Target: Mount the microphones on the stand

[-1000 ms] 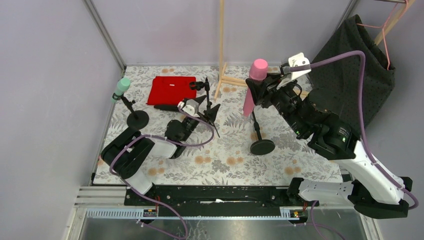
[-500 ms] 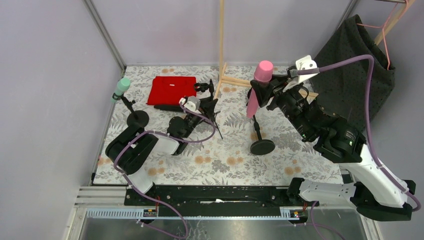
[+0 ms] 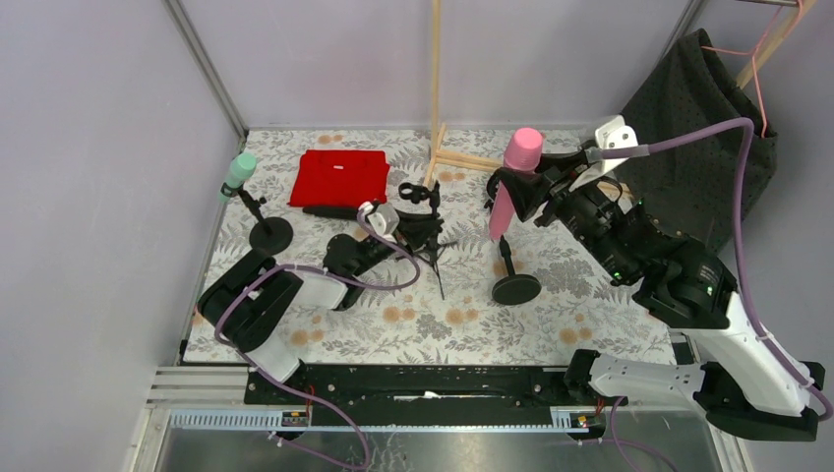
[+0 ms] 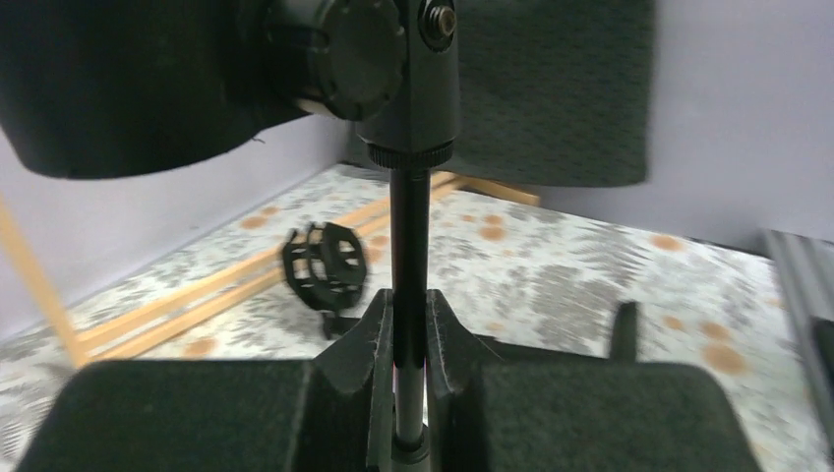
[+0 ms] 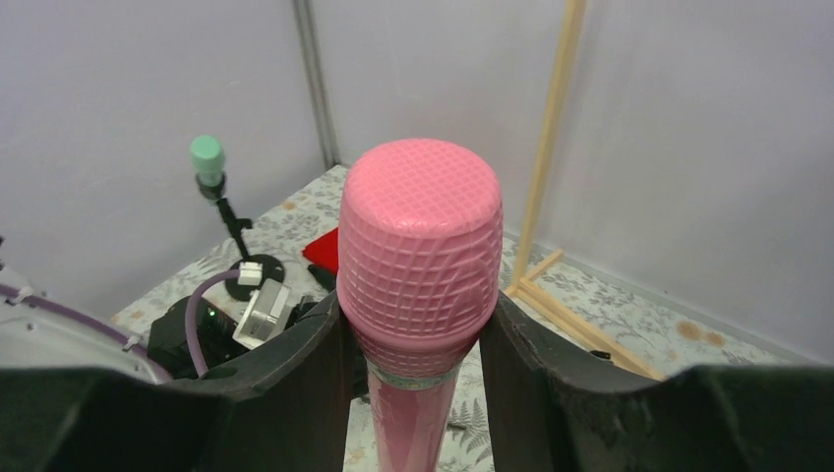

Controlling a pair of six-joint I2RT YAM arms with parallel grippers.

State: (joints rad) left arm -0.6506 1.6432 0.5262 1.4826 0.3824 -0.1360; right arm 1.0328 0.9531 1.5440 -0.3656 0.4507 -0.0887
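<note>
Floral-patterned table cover (image 3: 462, 315): work surface carrying all 3 stands.
Right gripper (image 5: 416, 339): clamped on pink stick microphone (image 5: 420, 236), 1 finger on each side just below the head. Microphone near upright, raised off the table.
Left gripper (image 4: 410, 339): closed on thin black pole (image 4: 410, 231) of black tripod stand (image 3: 421, 193). Clip head at pole top carries no microphone.
Black round-base stand (image 3: 515, 287): below pink microphone, pole top at the microphone's lower end. Clip engagement hidden.
Mint green stick microphone (image 3: 239, 169): seated on second round-base stand (image 3: 269, 234), far left.
Black microphone: lying on the table along the front edge of the red cloth.
Step in hand (judged): seating pink microphone in the clip.
Method: align barrel with clip axis and lower straight. Avoid side load, given a light base likely to tip. Release only once borne by the clip.
</note>
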